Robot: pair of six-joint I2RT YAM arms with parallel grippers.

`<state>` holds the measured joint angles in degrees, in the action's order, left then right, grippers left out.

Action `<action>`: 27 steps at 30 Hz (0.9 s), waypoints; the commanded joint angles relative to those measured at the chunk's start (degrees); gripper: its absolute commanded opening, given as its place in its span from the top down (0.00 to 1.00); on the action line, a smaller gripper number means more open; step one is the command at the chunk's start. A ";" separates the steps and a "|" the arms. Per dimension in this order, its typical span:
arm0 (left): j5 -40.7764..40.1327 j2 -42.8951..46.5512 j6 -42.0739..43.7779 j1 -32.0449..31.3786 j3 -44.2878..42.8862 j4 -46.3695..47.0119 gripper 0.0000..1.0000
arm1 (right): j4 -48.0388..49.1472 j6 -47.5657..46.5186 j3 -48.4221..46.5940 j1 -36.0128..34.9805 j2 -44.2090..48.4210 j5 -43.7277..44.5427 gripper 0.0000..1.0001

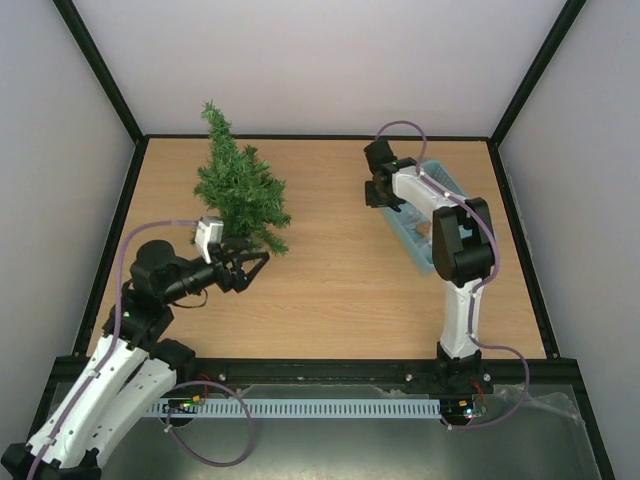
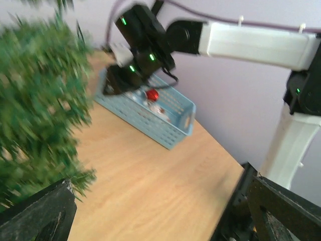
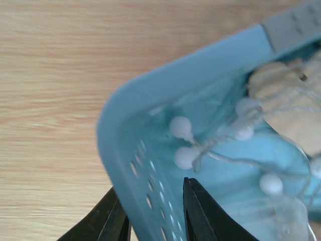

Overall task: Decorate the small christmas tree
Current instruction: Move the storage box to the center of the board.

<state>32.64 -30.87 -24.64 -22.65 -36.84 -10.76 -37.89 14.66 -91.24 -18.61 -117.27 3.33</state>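
The small christmas tree point(image 1: 238, 185) stands at the back left of the table and fills the left of the left wrist view as a green blur point(image 2: 35, 100). My left gripper point(image 1: 245, 268) hovers open just in front of its base, with nothing between its fingers point(image 2: 35, 216). A light blue basket point(image 1: 408, 228) sits at the right, with a red ornament point(image 2: 152, 94) in it. My right gripper point(image 1: 380, 190) is at the basket's far left corner. Its jaws straddle the basket wall point(image 3: 150, 130), one finger outside, one inside. A string of white beads point(image 3: 186, 156) lies just beyond the inner finger.
Black frame rails border the wooden table point(image 1: 340, 290). The right arm's white link point(image 2: 256, 42) reaches over the basket. A pale beige ornament point(image 3: 286, 95) lies deeper in the basket.
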 commanded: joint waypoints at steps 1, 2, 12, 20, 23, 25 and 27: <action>3.91 0.96 -7.46 -3.42 5.76 10.69 0.06 | 2.46 2.09 -5.16 -3.39 -3.25 -2.15 0.74; 3.01 0.56 -7.03 -4.76 6.29 10.76 0.06 | 2.95 2.76 -5.84 -3.71 -3.65 -2.70 0.74; -6.91 -7.24 -0.97 -16.95 4.79 6.05 0.05 | 11.73 9.90 -2.27 -4.86 -2.25 -3.80 0.75; -13.96 -7.89 4.32 -17.77 1.86 -0.26 0.01 | 7.13 6.22 -0.17 -4.58 4.45 -1.25 0.57; -17.55 -7.64 5.23 -17.77 0.96 -2.37 0.00 | 5.81 5.60 3.48 -3.68 8.63 0.42 0.54; -19.64 -7.49 5.91 -17.77 0.24 -3.83 0.00 | 5.54 4.97 5.82 -2.74 11.02 2.01 0.54; -21.08 -7.13 6.65 -17.77 -0.51 -5.45 0.00 | 5.48 4.43 7.68 -1.21 12.71 4.68 0.54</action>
<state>16.91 -38.70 -20.86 -40.23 -34.89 -11.97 -30.04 20.78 -86.89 -22.48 -109.30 1.98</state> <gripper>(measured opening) 0.996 0.461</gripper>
